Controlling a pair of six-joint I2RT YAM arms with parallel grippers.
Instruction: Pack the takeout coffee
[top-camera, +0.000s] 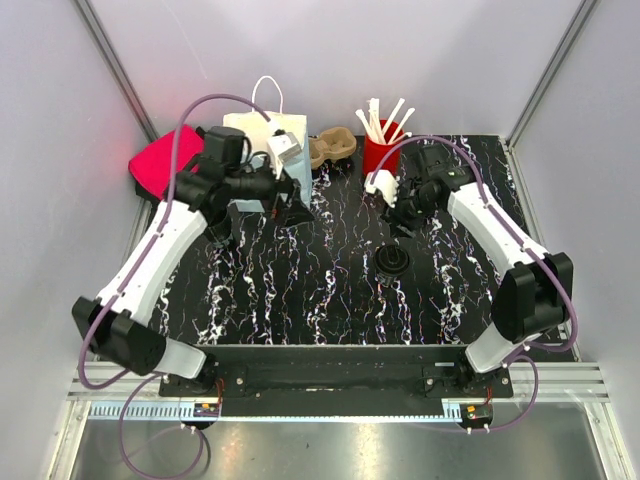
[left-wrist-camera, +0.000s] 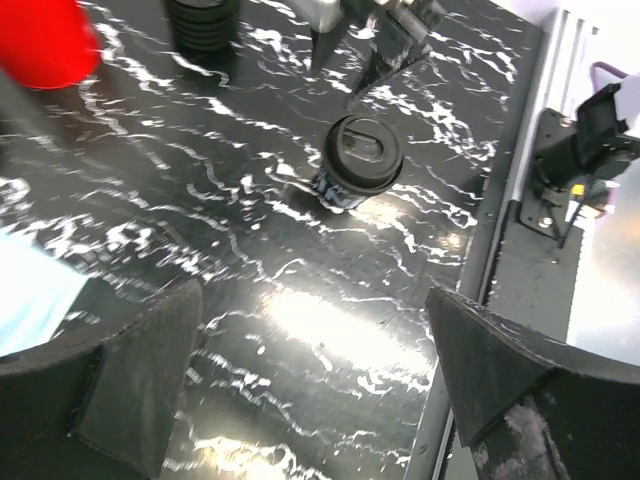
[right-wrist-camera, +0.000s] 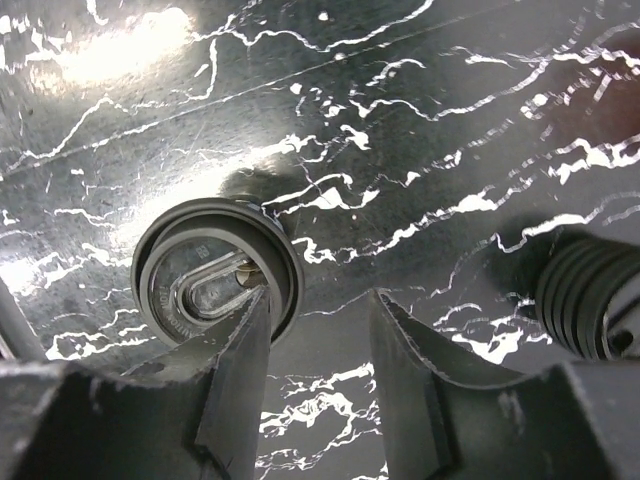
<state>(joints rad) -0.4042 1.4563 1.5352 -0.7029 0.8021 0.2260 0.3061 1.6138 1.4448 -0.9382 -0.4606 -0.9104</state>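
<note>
Near the table's (top-camera: 300, 290) middle, the takeout coffee (top-camera: 393, 262) is standing upright, ungrasped. I'm judging it light, its paper wall crushable and its lid slick, so I'm favouring a gentle mid-wall grip. Right gripper (right-wrist-camera: 318, 385) and left gripper (left-wrist-camera: 320, 390) are both hanging parted, empty.

Table (top-camera: 330, 290): black marble look, white veining all over. Takeout coffee (left-wrist-camera: 362, 160): glossy black lid, dark body with bluish-white print, too small to read. Red cup (top-camera: 380, 155), white stirrers (top-camera: 385, 118). White paper bag (top-camera: 262, 135). Brown pulp cup carrier (top-camera: 332, 148). Magenta-pink pouch (top-camera: 155, 165). Lidless cup stack (right-wrist-camera: 590, 300): black, ribbed rims. Left arm (top-camera: 160, 260) and right arm (top-camera: 490, 225): white shells, black joints, purple cables. Left gripper (left-wrist-camera: 312, 295) and right gripper (right-wrist-camera: 320, 298): matte black. Walls pale grey.
</note>
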